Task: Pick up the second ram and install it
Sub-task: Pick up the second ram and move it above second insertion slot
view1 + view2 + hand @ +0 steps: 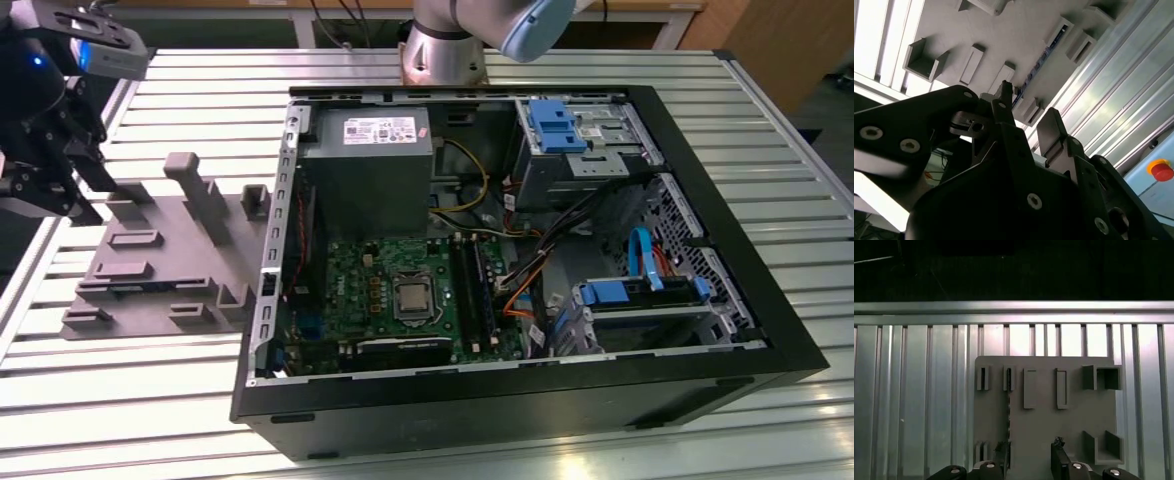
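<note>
Room-wise: the flat grey plastic fixture plate (1044,435) sits on the slatted aluminium counter (914,405). In the first wrist view there are bare slats on three sides of it, and the counter's rail edge is well past it. In the exterior view the plate is to the exterior view's left of the open black PC case (534,415). Its edge is just beside the case wall, so that side's tight.

The black end effector (1031,455) hangs over the plate, fingers (1060,462) apart w/ a clear gap, gripping nothing. The thin flat blackish-green ram strip (1008,405) stands on edge in a slot of the plate. It's lined up w/ one finger, not btwn the two. In the second wrist view it's a dark line w/ tiny parts along it.

There's a white label (380,130) on the grey power supply box (367,170), can't make out the print tbh.
</note>
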Robot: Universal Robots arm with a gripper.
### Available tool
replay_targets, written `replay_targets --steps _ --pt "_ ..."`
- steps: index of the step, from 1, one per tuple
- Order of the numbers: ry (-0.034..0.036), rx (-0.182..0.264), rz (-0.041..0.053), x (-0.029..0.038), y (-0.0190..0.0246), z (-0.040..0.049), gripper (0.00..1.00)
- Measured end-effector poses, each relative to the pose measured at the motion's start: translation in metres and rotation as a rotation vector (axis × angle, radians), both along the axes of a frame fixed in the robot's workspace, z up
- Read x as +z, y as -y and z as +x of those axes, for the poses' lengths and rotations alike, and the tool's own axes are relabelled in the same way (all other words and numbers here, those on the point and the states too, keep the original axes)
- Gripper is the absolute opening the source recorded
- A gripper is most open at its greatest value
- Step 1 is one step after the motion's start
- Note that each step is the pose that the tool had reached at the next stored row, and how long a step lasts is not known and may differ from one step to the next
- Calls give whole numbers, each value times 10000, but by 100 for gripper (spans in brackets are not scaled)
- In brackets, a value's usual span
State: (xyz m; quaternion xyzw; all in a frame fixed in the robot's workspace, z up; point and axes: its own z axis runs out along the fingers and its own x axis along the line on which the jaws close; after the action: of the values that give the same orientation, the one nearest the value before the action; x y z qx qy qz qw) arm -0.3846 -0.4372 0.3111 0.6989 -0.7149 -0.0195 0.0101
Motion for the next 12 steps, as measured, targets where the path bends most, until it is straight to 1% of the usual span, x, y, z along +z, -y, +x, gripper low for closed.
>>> replay_targets --steps 4,9,11,12 --pt "1 1 0 -60 1 0 47" --pt "-1 3 0 -61 2 0 47" --pt "16 4 1 -66 5 -1 47" --pt "23 5 20 -72 12 -3 47"
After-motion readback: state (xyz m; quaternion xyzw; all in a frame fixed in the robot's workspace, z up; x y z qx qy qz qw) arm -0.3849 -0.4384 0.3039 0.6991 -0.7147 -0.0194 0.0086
